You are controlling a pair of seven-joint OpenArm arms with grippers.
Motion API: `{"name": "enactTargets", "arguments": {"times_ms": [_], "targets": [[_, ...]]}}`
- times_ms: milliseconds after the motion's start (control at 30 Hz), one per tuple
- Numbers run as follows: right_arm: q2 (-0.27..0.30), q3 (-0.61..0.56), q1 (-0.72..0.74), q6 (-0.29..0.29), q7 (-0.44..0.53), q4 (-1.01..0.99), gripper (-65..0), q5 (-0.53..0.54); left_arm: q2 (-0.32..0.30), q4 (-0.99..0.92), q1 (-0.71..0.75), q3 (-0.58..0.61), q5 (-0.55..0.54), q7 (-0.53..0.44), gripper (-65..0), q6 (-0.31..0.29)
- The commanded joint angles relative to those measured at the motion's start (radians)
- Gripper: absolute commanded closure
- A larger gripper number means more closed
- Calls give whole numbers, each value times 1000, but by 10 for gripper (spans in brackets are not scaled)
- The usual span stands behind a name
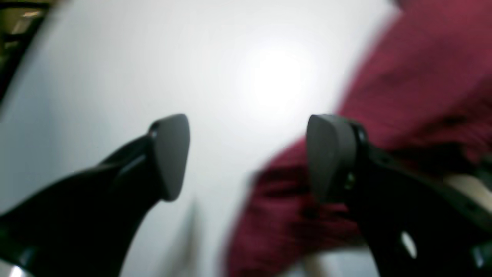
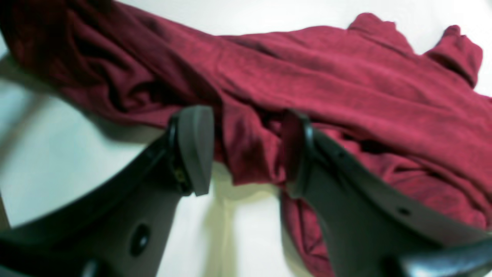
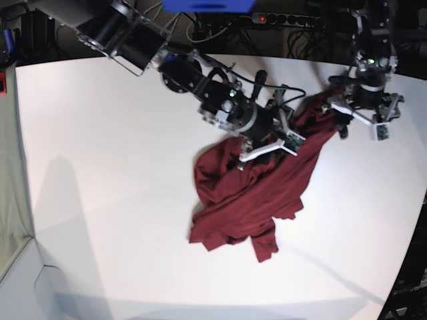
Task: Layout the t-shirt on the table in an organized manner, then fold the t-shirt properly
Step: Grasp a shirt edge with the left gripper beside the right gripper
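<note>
The t-shirt (image 3: 250,200) lies crumpled toward the worktop's (image 3: 100,167) far right. The right pincer (image 2: 246,150) gapes around a fold without clamping it. The left pincer (image 1: 248,157) is open and empty at the cloth's edge.

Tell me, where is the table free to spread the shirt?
Free: the wide white table left of the t-shirt, and the strip in front of it. Crowded: the far right, where both arms meet the cloth.

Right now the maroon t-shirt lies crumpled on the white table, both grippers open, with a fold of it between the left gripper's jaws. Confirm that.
Wrong arm. The fold of the t-shirt sits between the open jaws of the right gripper, as the right wrist view shows. The left gripper is open over the bare table, at the cloth's edge. The rest stands.
</note>
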Motion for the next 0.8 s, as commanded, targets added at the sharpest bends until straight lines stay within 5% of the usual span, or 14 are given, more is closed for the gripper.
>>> {"name": "enactTargets", "arguments": {"times_ms": [0, 500, 767], "targets": [[-15, 3, 16, -2, 28, 16, -298, 5, -14, 15, -13, 11, 8, -29, -459, 6], [-12, 3, 11, -2, 28, 16, -298, 5, 15, 134, 115, 73, 8, -25, -458, 9], [-12, 3, 11, -2, 28, 16, -298, 5, 21, 139, 141, -22, 1, -22, -458, 11]]}}
